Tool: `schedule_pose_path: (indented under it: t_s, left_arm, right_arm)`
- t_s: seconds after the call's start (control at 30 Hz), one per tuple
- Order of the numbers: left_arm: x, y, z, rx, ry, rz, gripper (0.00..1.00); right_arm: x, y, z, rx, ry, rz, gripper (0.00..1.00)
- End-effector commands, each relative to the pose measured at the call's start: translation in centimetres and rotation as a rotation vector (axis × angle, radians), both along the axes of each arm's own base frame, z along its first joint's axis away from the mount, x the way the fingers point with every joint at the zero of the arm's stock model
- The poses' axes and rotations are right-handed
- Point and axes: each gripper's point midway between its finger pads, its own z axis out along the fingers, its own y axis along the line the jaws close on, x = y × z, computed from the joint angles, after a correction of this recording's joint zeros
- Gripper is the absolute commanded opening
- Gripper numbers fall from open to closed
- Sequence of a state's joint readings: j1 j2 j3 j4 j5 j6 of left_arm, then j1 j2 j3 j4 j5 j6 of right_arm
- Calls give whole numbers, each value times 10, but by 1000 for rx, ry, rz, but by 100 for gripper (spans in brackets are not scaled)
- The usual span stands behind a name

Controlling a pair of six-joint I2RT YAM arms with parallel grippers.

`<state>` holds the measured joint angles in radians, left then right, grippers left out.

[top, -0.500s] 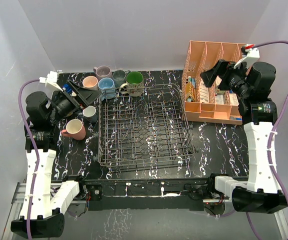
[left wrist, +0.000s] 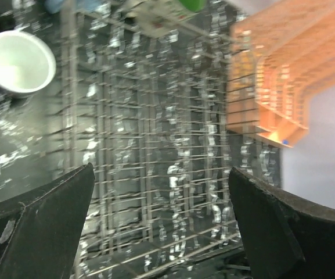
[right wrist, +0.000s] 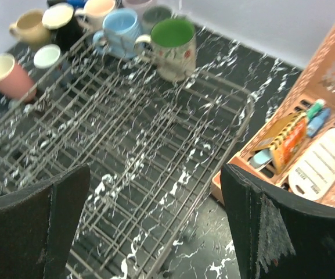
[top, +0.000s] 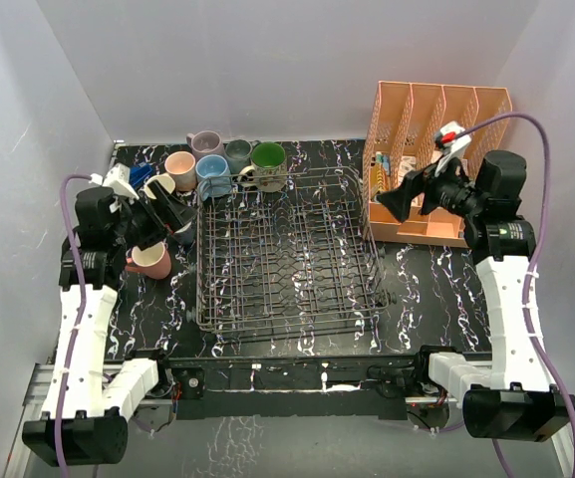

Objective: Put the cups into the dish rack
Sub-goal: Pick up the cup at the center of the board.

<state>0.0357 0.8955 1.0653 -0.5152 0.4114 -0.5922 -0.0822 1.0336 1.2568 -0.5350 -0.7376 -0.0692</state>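
The dark wire dish rack (top: 289,249) sits mid-table with no cups in it. Cups stand along its far left: peach (top: 179,164), mauve (top: 205,142), grey (top: 237,152), light blue (top: 212,171) and a green-lined mug (top: 267,159). A pink cup (top: 150,261) stands left of the rack. My left gripper (top: 172,214) is open and empty above the rack's left edge, and its wrist view shows a white-lined cup (left wrist: 17,61). My right gripper (top: 392,202) is open and empty, between the rack's right edge and the organizer. Its wrist view shows the rack (right wrist: 126,145) and the green-lined mug (right wrist: 173,43).
An orange mesh file organizer (top: 436,119) holding small packets stands at the far right, close behind my right gripper. It also shows in the right wrist view (right wrist: 318,116). A tan cup (right wrist: 28,26) and a black cup (right wrist: 60,20) stand at the far left.
My left gripper has swung nearer, over the rack's left edge. My right gripper has moved left and down, away from the organizer toward the rack's right side.
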Motion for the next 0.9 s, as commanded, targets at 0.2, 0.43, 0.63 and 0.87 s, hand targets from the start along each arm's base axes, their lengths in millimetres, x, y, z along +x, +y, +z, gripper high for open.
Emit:
schedule_pose_path:
  t_s: [0.2,0.43,0.63,0.87]
  left_arm:
    - [-11,70,-90,386,338,168,87]
    - [-2,89,-103,504,410,168,73]
    - [11,94,-117,571,514,93,62]
    - [23,102,-123,650,535,53,61]
  right_arm:
    - [-17,24,-48,-66,-29,266,98]
    - [-24,28,-64,-48,-4,306,98]
    - [-28,30,-70,-40,3,318,98]
    - [-29,31,-74,-29,12,326,98]
